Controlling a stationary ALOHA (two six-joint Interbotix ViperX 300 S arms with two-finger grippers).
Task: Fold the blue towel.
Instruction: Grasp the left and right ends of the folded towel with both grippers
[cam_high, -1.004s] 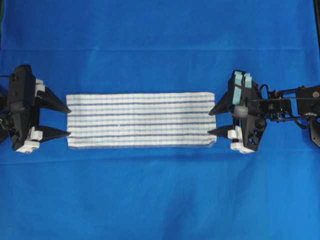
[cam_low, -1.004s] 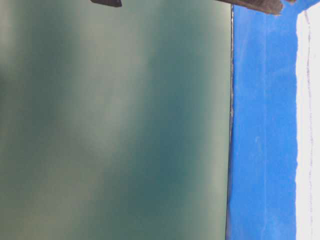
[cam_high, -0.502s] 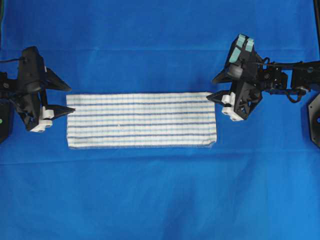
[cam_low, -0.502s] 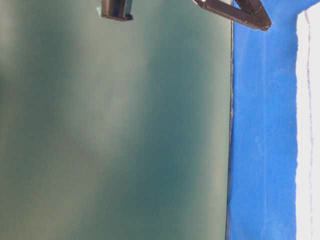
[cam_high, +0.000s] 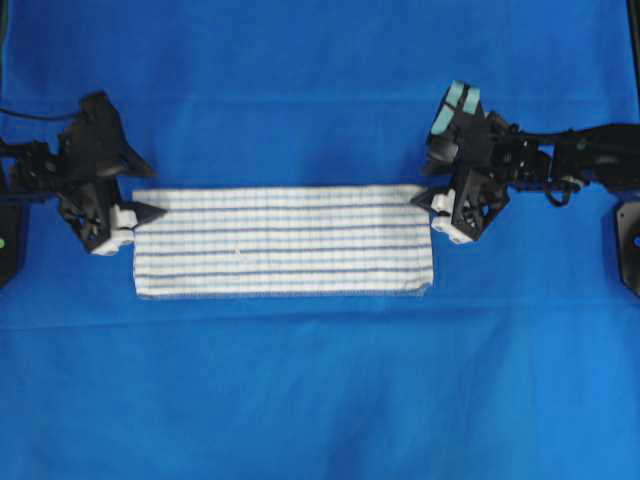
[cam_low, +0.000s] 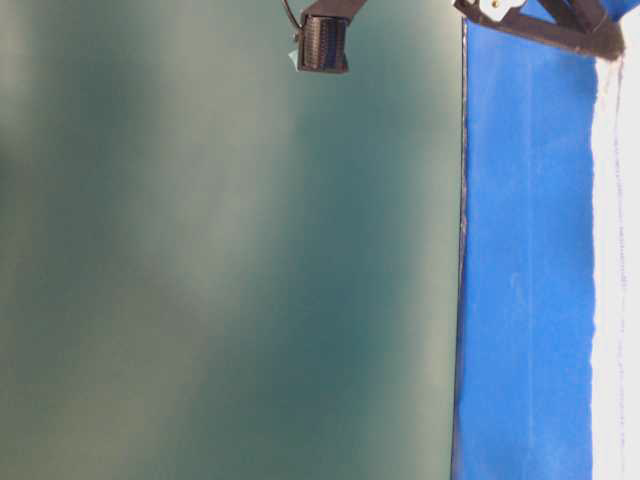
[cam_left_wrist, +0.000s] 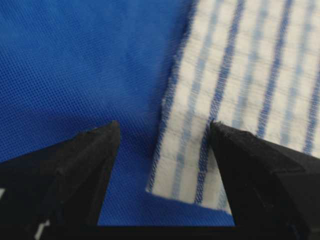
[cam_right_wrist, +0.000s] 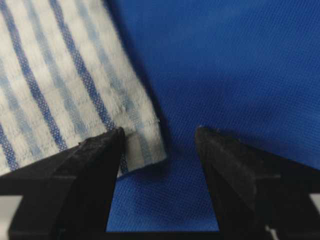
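The left pincer (cam_high: 140, 190) and right pincer (cam_high: 425, 180) are both open, each straddling a far corner of the blue towel (cam_high: 283, 240), which lies flat on the bench (cam_high: 320, 380), long axis left-right.

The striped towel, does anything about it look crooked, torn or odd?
Nothing stands out. The blue towel lies flat and square on the blue table covering, edges straight, no tear visible. The open left end effector and right end effector straddle its far corners.
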